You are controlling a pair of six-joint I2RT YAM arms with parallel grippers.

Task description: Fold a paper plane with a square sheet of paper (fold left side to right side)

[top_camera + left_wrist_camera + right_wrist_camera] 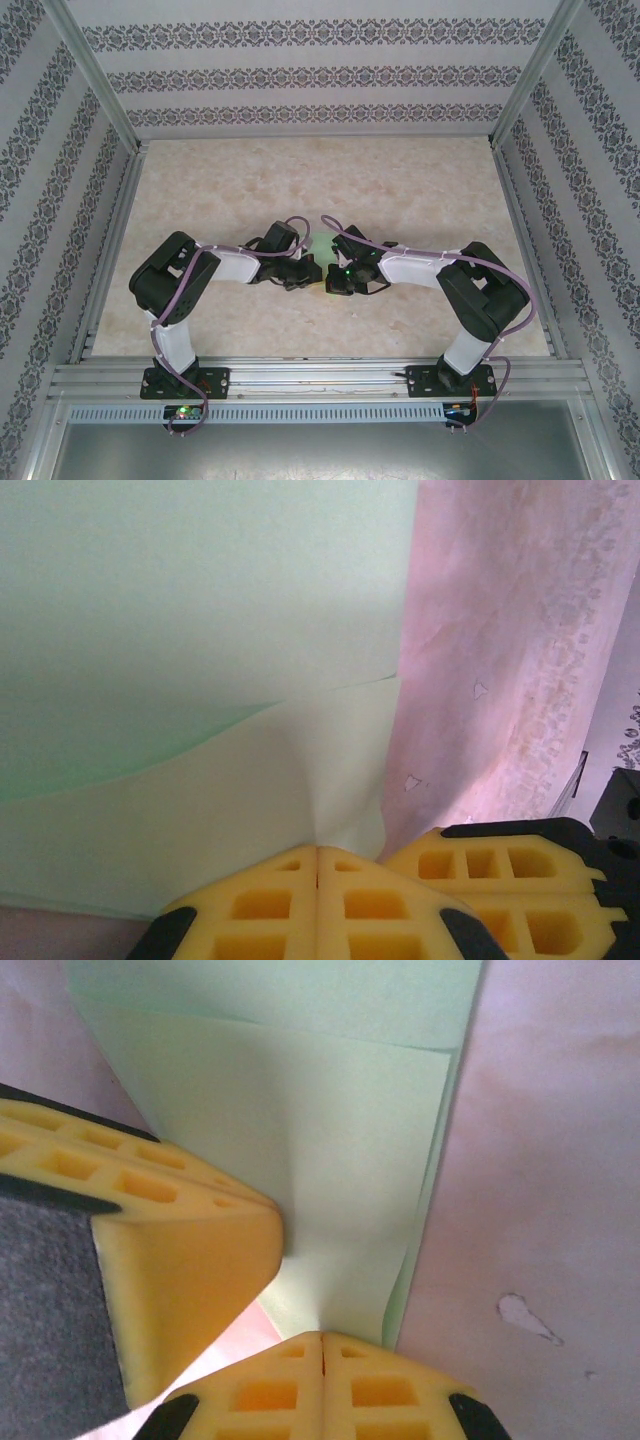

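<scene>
The light-green square sheet of paper (pixel 322 247) lies mid-table, mostly hidden under the two wrists. In the left wrist view the sheet (pixel 200 630) shows two overlapping layers, and my left gripper (pixel 318 852) is shut on its near edge. The yellow fingers (pixel 510 875) of the other gripper sit just to its right. In the right wrist view the folded sheet (pixel 330 1130) runs away from my right gripper (pixel 322 1340), which is shut on the paper's near corner. The left gripper's yellow fingers (pixel 170 1250) stand close on the left. From above, the left gripper (pixel 300 272) and right gripper (pixel 336 277) almost touch.
The beige marbled table (pixel 320 180) is bounded by patterned walls (pixel 300 70) at the back and both sides. An aluminium rail (pixel 320 378) carries the arm bases along the near edge. Purple cables (pixel 350 238) loop over both wrists.
</scene>
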